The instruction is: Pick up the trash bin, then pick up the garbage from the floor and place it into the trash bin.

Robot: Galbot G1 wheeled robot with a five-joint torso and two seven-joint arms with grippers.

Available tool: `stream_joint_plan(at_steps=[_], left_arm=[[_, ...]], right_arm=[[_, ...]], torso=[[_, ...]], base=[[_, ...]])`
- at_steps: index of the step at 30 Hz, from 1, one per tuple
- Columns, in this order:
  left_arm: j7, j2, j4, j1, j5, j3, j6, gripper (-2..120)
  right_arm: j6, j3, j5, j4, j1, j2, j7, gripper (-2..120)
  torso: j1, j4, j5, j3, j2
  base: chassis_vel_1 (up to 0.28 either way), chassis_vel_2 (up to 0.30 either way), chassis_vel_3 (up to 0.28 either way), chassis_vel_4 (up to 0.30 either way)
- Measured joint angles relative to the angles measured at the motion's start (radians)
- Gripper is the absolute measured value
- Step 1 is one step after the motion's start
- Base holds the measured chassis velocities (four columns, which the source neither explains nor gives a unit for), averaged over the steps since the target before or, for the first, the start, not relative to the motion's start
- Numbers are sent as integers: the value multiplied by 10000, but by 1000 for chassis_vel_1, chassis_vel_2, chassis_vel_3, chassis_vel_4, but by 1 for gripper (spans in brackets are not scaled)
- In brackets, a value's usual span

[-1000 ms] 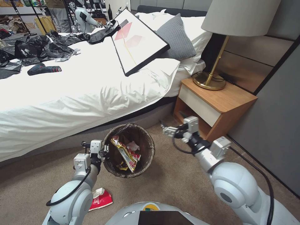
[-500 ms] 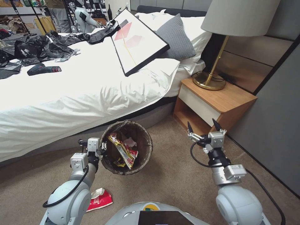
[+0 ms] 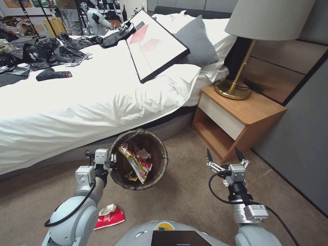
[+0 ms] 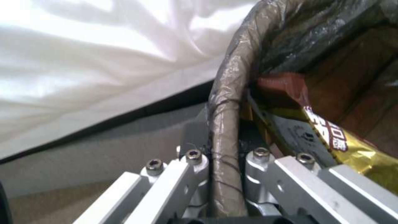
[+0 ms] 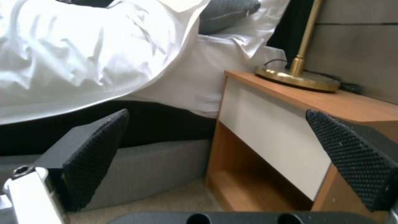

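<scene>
My left gripper (image 3: 110, 160) is shut on the left rim of the trash bin (image 3: 160, 167), a round bucket with a crinkled dark bag over its rim, held tilted above the carpet. In the left wrist view the fingers (image 4: 195, 165) clamp the bagged rim of the trash bin (image 4: 226, 102). Inside lie a yellow snack wrapper (image 3: 134, 163), a white tissue (image 3: 144, 154) and a red packet. A red-and-white packet (image 3: 110, 216) of garbage lies on the carpet by my left arm. My right gripper (image 3: 223, 158) stands open and empty in front of the nightstand, pads (image 5: 93, 152) wide apart.
The bed (image 3: 85, 102) with white bedding runs behind the bin, bearing black plastic sheets (image 3: 51, 53), a framed picture (image 3: 155, 42) and a grey pillow. A wooden nightstand (image 3: 239, 116) with a brass lamp (image 3: 235, 89) stands at right against a grey wall. Bare carpet lies between my arms.
My right arm has pulled back from beside the bin towards my body and turned its open fingers upward. The bin in my left gripper stays nearly still. The camera has shifted a little.
</scene>
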Motion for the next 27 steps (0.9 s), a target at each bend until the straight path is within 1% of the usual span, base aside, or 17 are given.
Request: stream_joint_plan(at_steps=[13,27], left_arm=[[2,61,-42,-2,-102,-43,24,5],[-3,38,-129,-4,-126,-73,36,5]], right_arm=[[-295,-50,236,-41,250,-13,148,100],[-325,-50,348,-6,382,174,182,100]], torso=[[1,2,0,1,0],[0,1,-1,1,0]], base=[[20,21,21,19],[54,54,52,57]])
